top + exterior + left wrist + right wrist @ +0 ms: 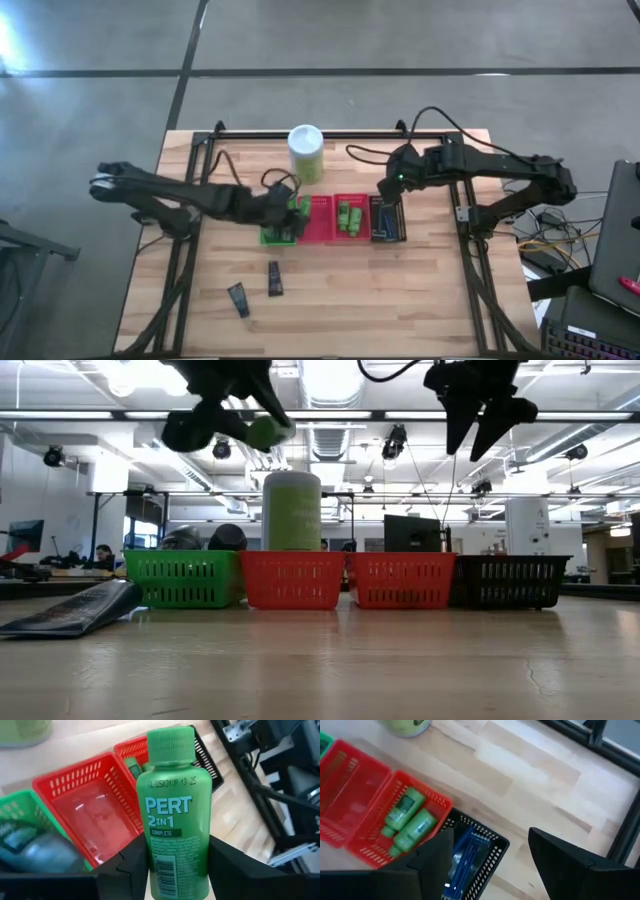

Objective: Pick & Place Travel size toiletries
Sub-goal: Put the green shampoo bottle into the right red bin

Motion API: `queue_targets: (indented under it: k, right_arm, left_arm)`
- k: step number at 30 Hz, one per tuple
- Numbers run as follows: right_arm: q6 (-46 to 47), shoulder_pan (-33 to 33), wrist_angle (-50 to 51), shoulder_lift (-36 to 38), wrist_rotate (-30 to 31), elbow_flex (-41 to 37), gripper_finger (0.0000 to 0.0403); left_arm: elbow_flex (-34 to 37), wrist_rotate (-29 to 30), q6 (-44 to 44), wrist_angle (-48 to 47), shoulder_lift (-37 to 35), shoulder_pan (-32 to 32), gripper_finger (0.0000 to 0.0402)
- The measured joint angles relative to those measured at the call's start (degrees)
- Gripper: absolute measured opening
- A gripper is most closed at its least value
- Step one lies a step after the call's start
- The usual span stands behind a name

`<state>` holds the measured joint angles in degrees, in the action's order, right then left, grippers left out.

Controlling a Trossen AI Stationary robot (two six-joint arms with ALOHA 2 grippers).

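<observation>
green bottle (172, 815) is pinched between my left gripper (175, 870) jaws, held up above the green basket (280, 234) and first red basket (316, 220), centre-left of the high view. sorting looks well along to me: two green bottles (407, 822) lie in the second red basket (375, 851), blue razors (462, 857) in the dark basket (492, 854), something grey in the green one. two dark tubes (256, 288) are left on the counter (400, 300), lower left of the high view. my right gripper (487, 862) hangs over the dark basket, jaws spread, holding nothing. the label reads "pert 2in1 complete", with a stamped code near the cap that i can't make out for sure.
</observation>
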<state>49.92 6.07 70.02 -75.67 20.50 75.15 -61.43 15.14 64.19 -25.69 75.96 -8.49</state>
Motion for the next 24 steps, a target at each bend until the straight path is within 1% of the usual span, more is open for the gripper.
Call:
queue_targets:
  k: [3, 5, 7, 8, 10, 12, 14, 18, 21, 24]
  right_arm:
    - [0.5, -0.1, -0.5, 0.8, -4.7, -0.6, 0.0266]
    - [0.7, -0.1, -3.2, 1.4, -9.9, -1.2, 0.0270]
    - [0.2, -0.1, -9.1, 2.1, -16.4, -1.8, 0.0272]
    - [0.2, -0.1, -12.8, 2.4, -19.3, -2.3, 0.0272]
    - [1.0, 0.1, -20.0, 2.6, -23.9, -3.0, 0.0269]
    - [3.2, 0.4, -26.1, 2.4, -26.9, -3.6, 0.0264]
    - [6.6, 0.5, -31.7, 1.8, -29.0, -4.1, 0.0258]
    - [10.0, 0.5, -39.6, -0.8, -30.9, -4.1, 0.0248]
    - [11.0, 0.5, -39.2, -3.9, -31.1, -2.7, 0.0245]
    - [12.6, 0.0, -38.9, -6.6, -30.9, -1.3, 0.0247]
  left_arm:
    - [0.0, -1.2, -5.4, -0.1, 0.1, 0.9, 0.0165]
    - [0.1, -2.9, -16.1, 3.0, -0.1, 0.0, 0.0164]
    - [0.1, -3.2, -28.3, 8.0, -0.3, -2.6, 0.0164]
    - [0.1, -1.3, -33.0, 9.3, -0.5, -3.8, 0.0164]
    - [-0.2, 3.9, -39.4, 9.3, -0.4, -5.6, 0.0164]
    - [-0.6, 8.2, -42.7, 7.5, -0.2, -5.5, 0.0164]
    - [-0.7, 10.2, -43.8, 5.8, 0.0, -5.0, 0.0164]
    - [-0.8, 9.3, -48.9, 5.5, 1.3, -3.8, 0.0164]
    - [-1.2, 9.1, -52.6, 5.2, 3.0, -3.3, 0.0164]
    - [-2.1, 9.0, -53.6, 5.3, 4.5, -3.3, 0.0164]
